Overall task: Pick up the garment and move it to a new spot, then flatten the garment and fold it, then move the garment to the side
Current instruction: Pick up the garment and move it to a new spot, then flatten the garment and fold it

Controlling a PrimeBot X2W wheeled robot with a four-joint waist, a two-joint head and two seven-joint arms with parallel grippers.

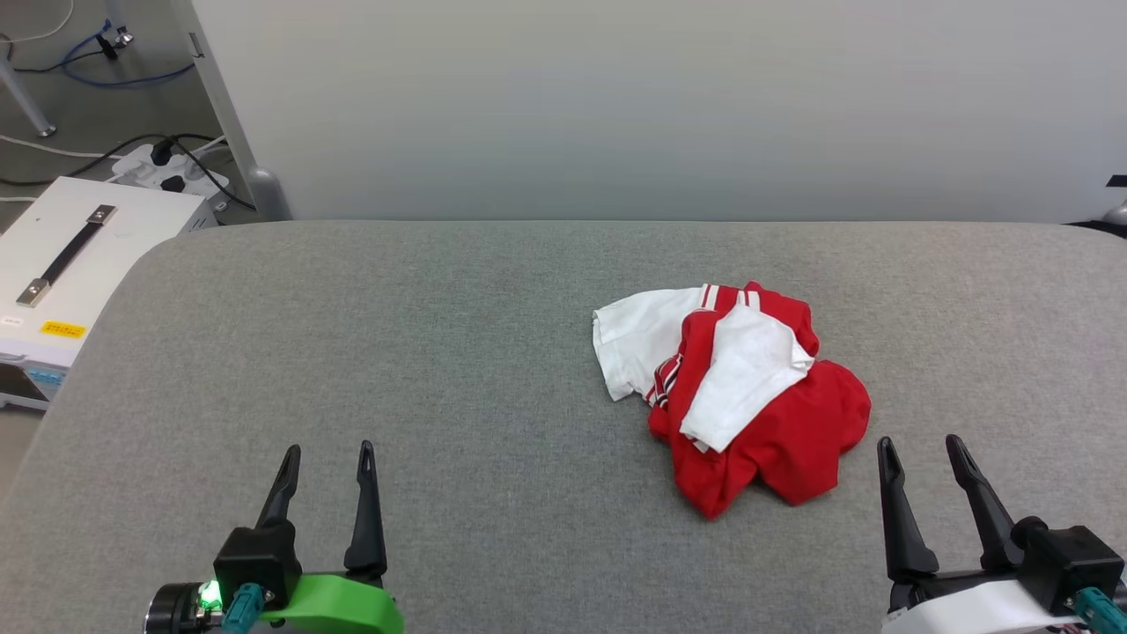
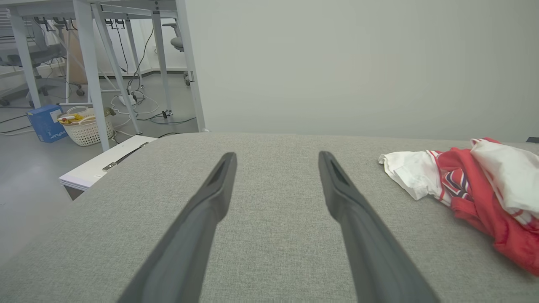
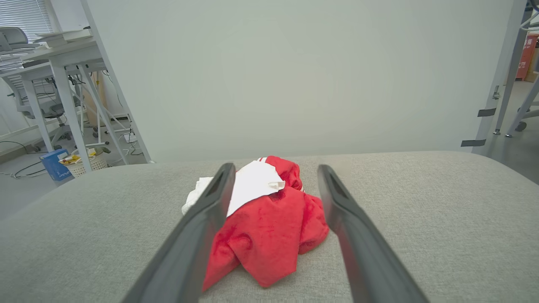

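The garment (image 1: 735,396) lies crumpled on the grey table (image 1: 440,352), right of centre. The left gripper (image 1: 327,453) and right gripper (image 1: 920,447) hover at the near edge, fingers spread, holding nothing; the right one is near the garment.

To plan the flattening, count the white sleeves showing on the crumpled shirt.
2. One sleeve sticks out at the garment's left side; the other sleeve lies across the top of the red heap. Parts of either may be tucked under folds.
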